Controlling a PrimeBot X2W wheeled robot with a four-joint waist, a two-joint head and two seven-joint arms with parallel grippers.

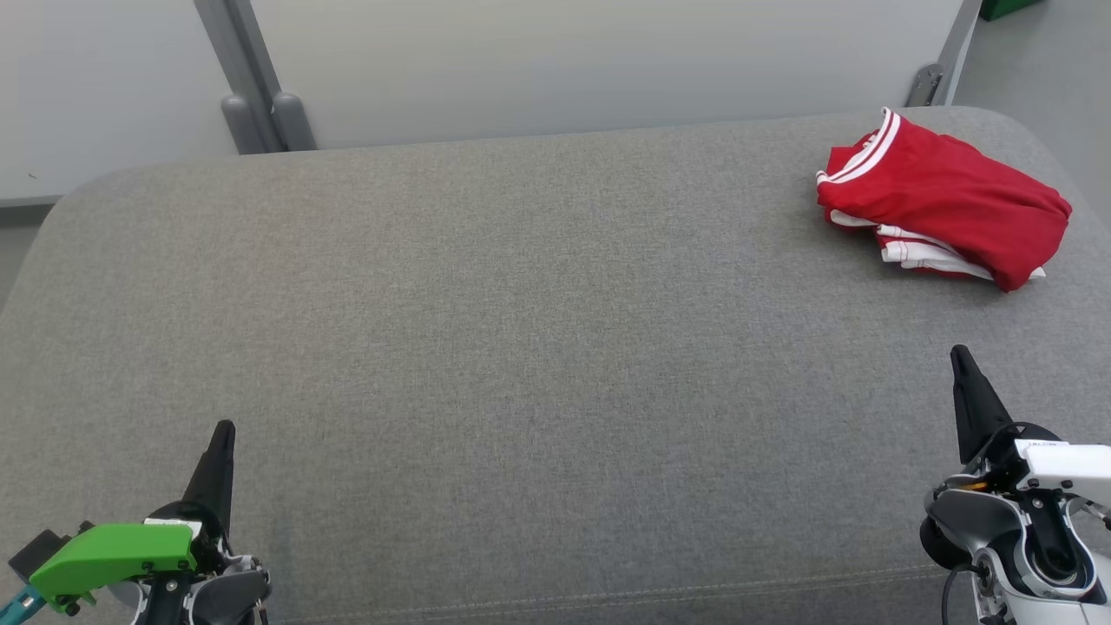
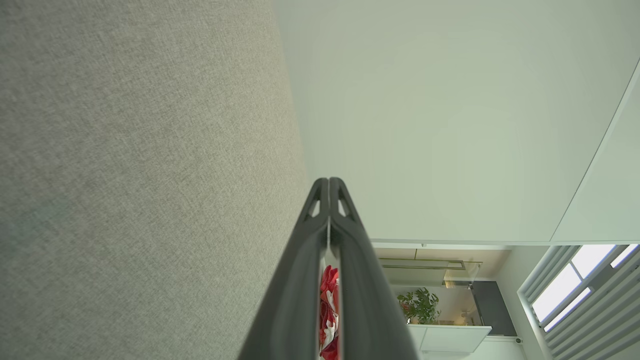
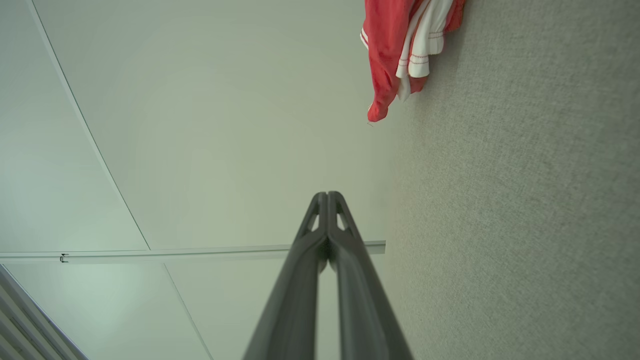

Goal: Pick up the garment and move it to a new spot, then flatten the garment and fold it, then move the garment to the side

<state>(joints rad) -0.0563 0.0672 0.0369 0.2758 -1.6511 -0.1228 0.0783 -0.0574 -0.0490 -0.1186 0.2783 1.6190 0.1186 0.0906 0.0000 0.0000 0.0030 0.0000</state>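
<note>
Garment (image 1: 942,204) lay bunched at the desk's (image 1: 521,347) far right corner, well apart from the left end effector (image 1: 224,431) and right end effector (image 1: 959,356), both pressed together and empty, so the nearer right one probably had to open wide and pinch every layer.

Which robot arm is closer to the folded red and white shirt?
Right. The right end effector rests short of the folded red-and-white fabric garment, on the same side; the left end effector is far across the grey fabric cushion.
</note>
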